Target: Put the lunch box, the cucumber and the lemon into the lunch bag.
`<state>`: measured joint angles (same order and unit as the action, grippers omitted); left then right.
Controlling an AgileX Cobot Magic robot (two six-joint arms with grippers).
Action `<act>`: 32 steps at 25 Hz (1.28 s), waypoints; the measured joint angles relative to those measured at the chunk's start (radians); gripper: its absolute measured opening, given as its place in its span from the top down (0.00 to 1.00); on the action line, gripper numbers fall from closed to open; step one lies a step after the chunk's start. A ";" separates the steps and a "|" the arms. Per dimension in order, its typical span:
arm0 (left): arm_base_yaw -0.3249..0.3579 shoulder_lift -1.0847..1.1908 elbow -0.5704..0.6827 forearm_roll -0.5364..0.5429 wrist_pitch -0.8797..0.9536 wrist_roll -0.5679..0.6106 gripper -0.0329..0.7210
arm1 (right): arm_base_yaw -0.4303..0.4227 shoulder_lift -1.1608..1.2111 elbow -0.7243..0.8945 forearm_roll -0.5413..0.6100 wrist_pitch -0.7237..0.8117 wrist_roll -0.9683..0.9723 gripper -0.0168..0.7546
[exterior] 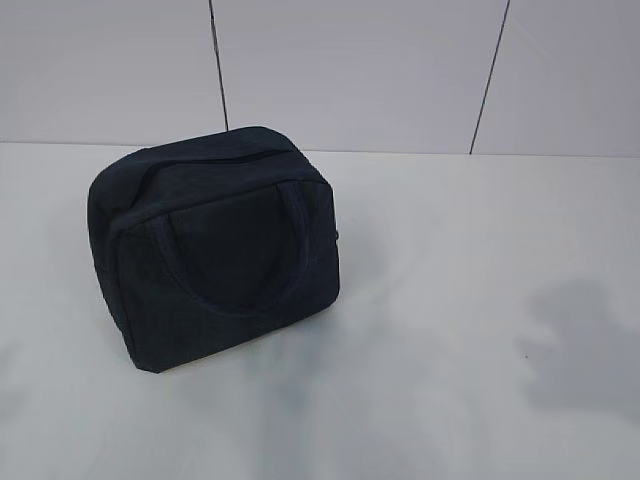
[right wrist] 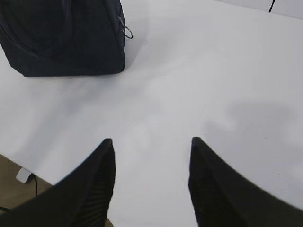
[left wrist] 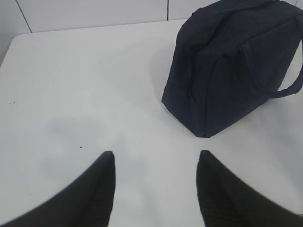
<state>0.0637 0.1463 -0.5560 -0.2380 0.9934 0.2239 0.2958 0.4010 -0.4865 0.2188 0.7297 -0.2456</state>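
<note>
The left gripper [left wrist: 156,163] is hanging above the table [left wrist: 71,85] with its 2 dark fingers [left wrist: 102,189] standing roughly half spread, and nothing is sitting between them; only bare white surface is showing in the gap. The right gripper [right wrist: 150,150] is hovering in much the same way, its 2 fingers [right wrist: 97,184] parted to a similar width and gripping nothing.

Ahead of the left gripper and off to its right, the lunch bag [left wrist: 232,66] is standing upright on the table, well apart from the fingertips, with 1 looped handle [left wrist: 291,85] curving out from its side. In the right wrist view the lunch bag [right wrist: 61,35] is sitting ahead and to the left, again well clear of the jaws, and a small metal ring pull [right wrist: 127,31] is dangling at its corner.

From the exterior view the lunch bag [exterior: 220,250] is resting left of the table's middle, near the tiled wall [exterior: 360,70], with its zipper line [exterior: 215,160] running across the top and looking closed. Soft grey shadows are lying on the table [exterior: 450,300] to the right.
</note>
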 joint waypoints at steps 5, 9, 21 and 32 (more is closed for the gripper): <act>0.000 -0.031 0.000 0.020 0.007 -0.032 0.44 | 0.000 -0.103 0.039 0.000 0.043 0.022 0.48; 0.000 -0.042 0.000 0.042 0.012 -0.078 0.44 | 0.000 -0.185 0.043 -0.069 0.093 0.094 0.48; 0.000 -0.054 0.025 0.075 0.099 -0.112 0.44 | 0.000 -0.278 -0.028 -0.200 0.352 0.168 0.48; 0.000 -0.054 0.025 0.089 0.102 -0.119 0.44 | 0.000 -0.417 -0.010 -0.243 0.413 0.225 0.48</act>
<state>0.0637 0.0920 -0.5307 -0.1493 1.0950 0.1054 0.2958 -0.0155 -0.4962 -0.0237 1.1425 -0.0202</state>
